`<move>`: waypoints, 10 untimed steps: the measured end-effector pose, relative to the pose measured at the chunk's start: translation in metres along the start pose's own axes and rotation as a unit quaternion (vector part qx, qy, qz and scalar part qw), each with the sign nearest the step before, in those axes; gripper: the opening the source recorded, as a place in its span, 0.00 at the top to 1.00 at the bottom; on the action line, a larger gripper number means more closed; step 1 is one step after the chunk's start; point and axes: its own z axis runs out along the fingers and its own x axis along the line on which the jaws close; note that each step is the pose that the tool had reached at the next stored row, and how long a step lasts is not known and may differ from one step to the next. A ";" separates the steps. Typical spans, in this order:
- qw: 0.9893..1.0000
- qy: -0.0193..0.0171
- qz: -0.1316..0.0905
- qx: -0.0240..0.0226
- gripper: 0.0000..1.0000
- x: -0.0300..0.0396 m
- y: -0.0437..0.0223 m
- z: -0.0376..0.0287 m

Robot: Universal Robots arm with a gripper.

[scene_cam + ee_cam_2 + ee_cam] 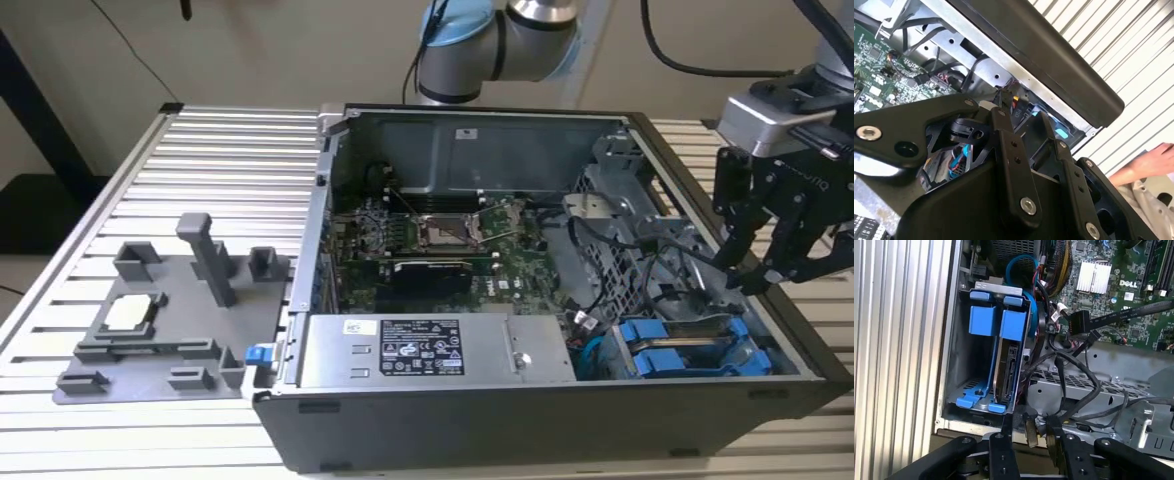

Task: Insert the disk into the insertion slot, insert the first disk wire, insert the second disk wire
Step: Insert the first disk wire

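The disk stands on edge in the drive cage, clipped in its blue carrier, and its black connector strip faces me with nothing plugged into it. A second blue carrier sits beside it. Loose black wires curl over the metal bracket next to the cage, and one ends in a black plug. My gripper hangs open over the case's wall on the exterior view's right, just above the cage's blue carriers. In the first wrist view my gripper hovers near the cage's lower edge, holding nothing.
The open computer case lies on a ribbed aluminium table, with the motherboard and power supply inside. A grey fixture plate sits to the exterior view's left. A person's hand rests beyond the case wall.
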 end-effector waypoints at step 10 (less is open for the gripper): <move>1.000 0.008 -0.009 -0.001 0.60 -0.0029 -0.0030 0.0003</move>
